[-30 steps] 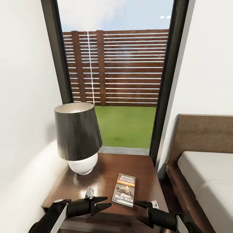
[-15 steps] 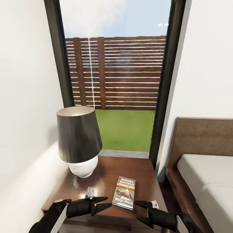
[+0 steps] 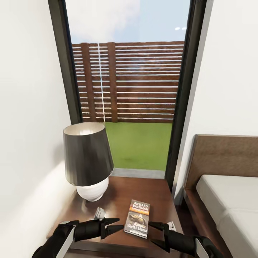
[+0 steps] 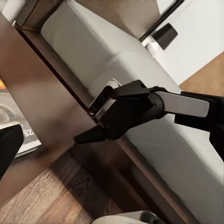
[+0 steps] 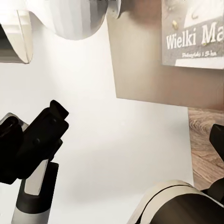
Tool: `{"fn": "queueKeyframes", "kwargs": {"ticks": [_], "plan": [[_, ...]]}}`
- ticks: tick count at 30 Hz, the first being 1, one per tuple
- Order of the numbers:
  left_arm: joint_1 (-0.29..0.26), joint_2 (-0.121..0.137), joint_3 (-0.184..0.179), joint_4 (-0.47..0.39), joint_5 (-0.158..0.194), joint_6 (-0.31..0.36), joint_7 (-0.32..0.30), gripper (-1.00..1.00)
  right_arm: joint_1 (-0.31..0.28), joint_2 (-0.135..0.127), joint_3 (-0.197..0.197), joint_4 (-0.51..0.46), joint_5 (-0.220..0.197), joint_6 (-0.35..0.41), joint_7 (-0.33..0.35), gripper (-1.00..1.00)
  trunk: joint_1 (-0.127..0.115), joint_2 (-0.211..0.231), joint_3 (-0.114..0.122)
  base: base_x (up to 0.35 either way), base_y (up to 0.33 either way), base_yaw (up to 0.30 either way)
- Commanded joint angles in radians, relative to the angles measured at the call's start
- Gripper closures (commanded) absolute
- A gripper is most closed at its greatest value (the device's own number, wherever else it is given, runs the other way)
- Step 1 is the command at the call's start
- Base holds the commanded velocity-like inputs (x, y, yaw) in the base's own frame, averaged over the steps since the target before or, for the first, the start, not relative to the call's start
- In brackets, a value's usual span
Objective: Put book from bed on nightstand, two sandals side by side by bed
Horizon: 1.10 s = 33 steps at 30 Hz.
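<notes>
Head view: the book (image 3: 137,218) lies flat on the glossy top of the nightstand (image 3: 157,193), near its front edge, cover up and clear of both claws. Behind it, toward the wall side, a lamp (image 3: 87,159) with a dark shade and a white ribbed base stands on the same top. The left gripper (image 3: 114,224) hangs just beside the book's left edge, its two pointed fingers a little apart and holding nothing; the right gripper (image 3: 154,234) hangs at the book's right near corner, fingers spread wide and likewise empty. Beyond the nightstand a tall black-framed window (image 3: 179,107) looks onto grass and a slatted wooden fence (image 3: 132,80). To the right, the bed (image 3: 229,200) shows its pale mattress, dark frame and flat headboard, parted from the nightstand by a narrow strip of floor. Left wrist view: the book's corner (image 4: 14,128) rests on the brown top, the right gripper (image 4: 91,135) and its arm cross before the mattress (image 4: 116,60), with plank floor below. Right wrist view: the book's lower cover (image 5: 193,35) reads "Wielki Ma", the lamp's white base (image 5: 74,18) sits nearby, and the left gripper (image 5: 58,109) lies against the white wall.
</notes>
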<state>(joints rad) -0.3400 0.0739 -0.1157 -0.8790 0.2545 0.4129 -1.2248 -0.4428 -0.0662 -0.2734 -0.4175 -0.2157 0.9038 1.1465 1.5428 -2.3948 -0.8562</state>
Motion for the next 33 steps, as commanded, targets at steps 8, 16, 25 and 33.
{"fn": "queueKeyframes", "kwargs": {"ticks": [8,16,25,33], "plan": [[-0.001,0.001,-0.004,0.000,0.008,0.010,0.001,-1.00,-0.001,0.000,-0.002,0.000,0.001,0.002,0.003,-1.00,-0.031,0.056,0.024,0.000,0.000,0.000],[-0.001,0.001,-0.004,-0.001,0.009,0.011,0.001,-1.00,-0.001,0.000,-0.002,0.000,0.001,0.001,0.002,-1.00,-0.062,0.112,0.049,0.000,0.000,0.000],[-0.001,0.000,-0.004,-0.001,0.008,0.010,0.001,-1.00,-0.001,0.000,-0.001,-0.002,0.001,-0.003,0.000,-1.00,-0.096,0.175,0.077,0.000,0.000,0.000],[-0.001,0.000,-0.004,-0.001,0.008,0.011,0.001,-1.00,-0.001,0.000,-0.001,-0.003,0.001,-0.004,-0.001,-1.00,-0.127,0.231,0.102,0.000,0.000,0.000]]}}
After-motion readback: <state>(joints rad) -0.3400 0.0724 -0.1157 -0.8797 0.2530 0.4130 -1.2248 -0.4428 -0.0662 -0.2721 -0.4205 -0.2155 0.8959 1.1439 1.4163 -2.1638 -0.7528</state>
